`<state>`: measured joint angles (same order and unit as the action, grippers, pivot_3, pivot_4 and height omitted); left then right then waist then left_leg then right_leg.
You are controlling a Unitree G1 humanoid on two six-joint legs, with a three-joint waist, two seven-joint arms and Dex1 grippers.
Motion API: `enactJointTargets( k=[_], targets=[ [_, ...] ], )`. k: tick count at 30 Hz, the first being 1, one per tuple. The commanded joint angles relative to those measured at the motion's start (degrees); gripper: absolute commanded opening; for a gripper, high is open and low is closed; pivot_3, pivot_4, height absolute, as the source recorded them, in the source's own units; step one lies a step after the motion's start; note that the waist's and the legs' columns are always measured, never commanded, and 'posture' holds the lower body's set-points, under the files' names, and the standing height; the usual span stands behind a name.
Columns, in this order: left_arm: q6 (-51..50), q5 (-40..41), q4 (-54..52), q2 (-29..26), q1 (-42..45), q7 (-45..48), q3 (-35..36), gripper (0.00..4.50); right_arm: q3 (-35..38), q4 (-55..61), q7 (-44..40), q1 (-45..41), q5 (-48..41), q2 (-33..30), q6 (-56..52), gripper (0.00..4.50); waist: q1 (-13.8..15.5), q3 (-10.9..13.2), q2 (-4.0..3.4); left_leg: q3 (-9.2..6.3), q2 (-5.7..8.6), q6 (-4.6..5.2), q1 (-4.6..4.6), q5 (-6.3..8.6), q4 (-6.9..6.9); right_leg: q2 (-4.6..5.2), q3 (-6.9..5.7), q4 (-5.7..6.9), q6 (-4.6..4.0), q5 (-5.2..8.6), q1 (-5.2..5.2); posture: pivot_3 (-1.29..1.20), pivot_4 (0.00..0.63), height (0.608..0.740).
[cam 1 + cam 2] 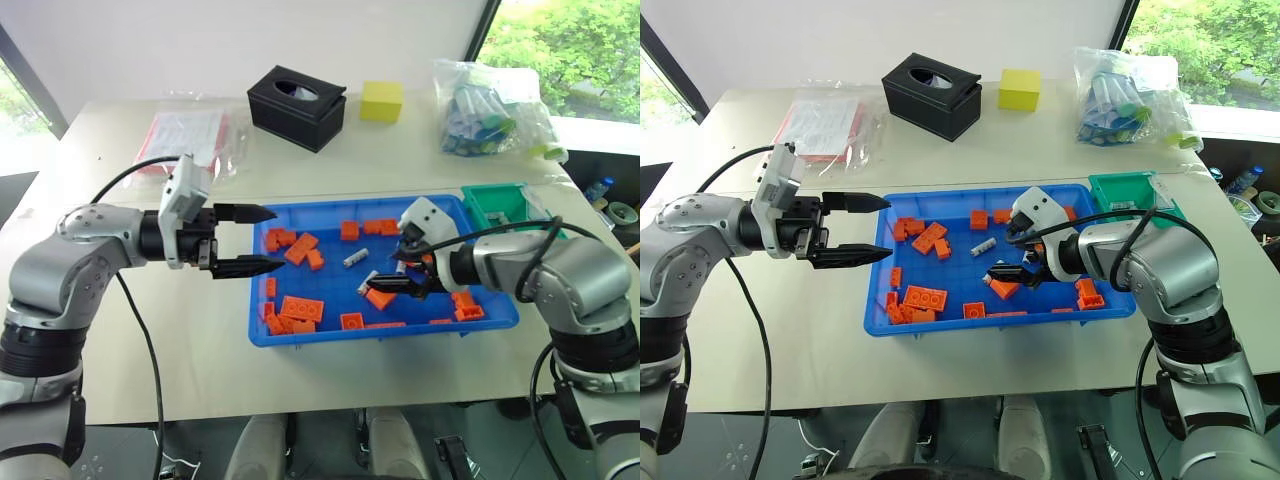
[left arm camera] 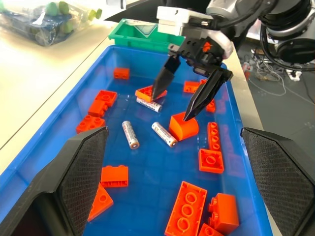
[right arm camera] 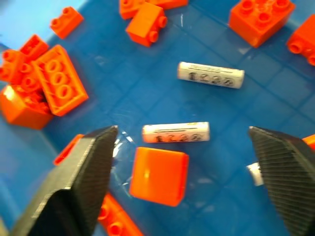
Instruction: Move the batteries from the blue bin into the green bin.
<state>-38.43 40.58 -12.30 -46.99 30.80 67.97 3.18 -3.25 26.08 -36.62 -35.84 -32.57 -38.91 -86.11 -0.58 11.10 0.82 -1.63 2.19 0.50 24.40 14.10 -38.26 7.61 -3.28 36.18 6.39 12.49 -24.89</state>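
The blue bin (image 1: 335, 336) lies at the middle of the table. Three silver batteries (image 2: 130, 134) (image 2: 164, 134) (image 2: 149, 104) lie on its floor among orange bricks (image 1: 302, 308). My right gripper (image 1: 388, 272) hovers open inside the bin, its fingers straddling one battery (image 3: 175, 132) and an orange wedge brick (image 3: 159, 175); nothing is held. Another battery (image 3: 210, 75) lies just beyond. My left gripper (image 1: 278, 238) stands open and empty above the bin's left rim, pointing right. The green bin (image 1: 495, 205) sits at the blue bin's far right corner.
A black tissue box (image 1: 296, 107) and a yellow cube (image 1: 381, 101) stand at the back of the table. A clear bag of small items (image 1: 490, 120) lies at the back right, a plastic sleeve with papers (image 1: 185, 135) at the back left.
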Motion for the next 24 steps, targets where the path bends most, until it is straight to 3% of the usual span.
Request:
enactJointTargets(
  k=[1, 10, 13, 17, 18, 24],
  targets=[
    [0.56, 0.29, -0.54, -0.10, 1.14, 0.02, 1.13, 4.50, 1.97, 3.18, 2.25, 2.11, -1.04, 1.76, -1.95, 4.38, 0.00, -0.01, 0.01, 0.00, 0.00, 0.00, 0.00, 0.00, 0.00, 0.00, 0.00, 0.00, 0.00, 0.00, 0.00, 0.00, 0.150, 0.692],
    [1.11, -0.18, 0.36, 0.01, 2.00, 0.67, 0.87, 4.50, -0.84, 2.17, 5.79, 6.51, 0.09, 4.56, 0.41, 4.38, -0.07, -0.01, 0.01, 0.01, 0.00, 0.00, -0.01, 0.00, 0.00, -0.01, 0.00, 0.01, 0.00, 0.00, 0.00, 0.00, 0.150, 0.692],
    [1.26, -0.31, 0.48, 0.07, 2.20, 0.77, 0.75, 4.50, -1.23, 1.67, 6.22, 6.55, 0.09, 4.83, 1.09, 3.54, -0.08, -0.01, 0.01, 0.01, 0.00, 0.00, -0.01, 0.00, 0.00, -0.02, 0.00, 0.01, 0.00, 0.00, 0.00, 0.00, 0.150, 0.692],
    [1.18, -0.07, 0.03, -0.07, 1.77, 1.07, 0.74, 4.50, -1.01, 2.33, 5.52, 5.93, -0.82, 3.70, 0.70, 1.50, -0.04, -0.01, 0.01, 0.01, 0.00, 0.00, -0.01, 0.00, 0.00, -0.02, 0.00, 0.01, 0.00, 0.00, 0.00, 0.00, 0.150, 0.692],
    [1.15, -0.01, -0.12, -0.11, 1.61, 1.12, 0.75, 4.50, -0.88, 2.54, 5.31, 5.84, -1.04, 3.39, 0.52, 1.17, 0.01, -0.01, 0.01, 0.01, 0.00, 0.00, -0.01, 0.00, 0.00, -0.02, 0.00, 0.01, 0.00, 0.00, 0.00, 0.00, 0.150, 0.692],
    [0.80, 0.64, -1.46, 0.02, 0.65, 1.52, 0.46, 4.50, 3.00, 7.17, 0.56, 6.93, -5.64, -4.14, -1.92, 1.18, 0.06, 0.00, 0.00, 0.00, 0.01, 0.00, 0.00, 0.00, 0.00, 0.00, 0.00, -0.02, 0.00, 0.00, 0.01, 0.00, 0.150, 0.692]
  ],
)
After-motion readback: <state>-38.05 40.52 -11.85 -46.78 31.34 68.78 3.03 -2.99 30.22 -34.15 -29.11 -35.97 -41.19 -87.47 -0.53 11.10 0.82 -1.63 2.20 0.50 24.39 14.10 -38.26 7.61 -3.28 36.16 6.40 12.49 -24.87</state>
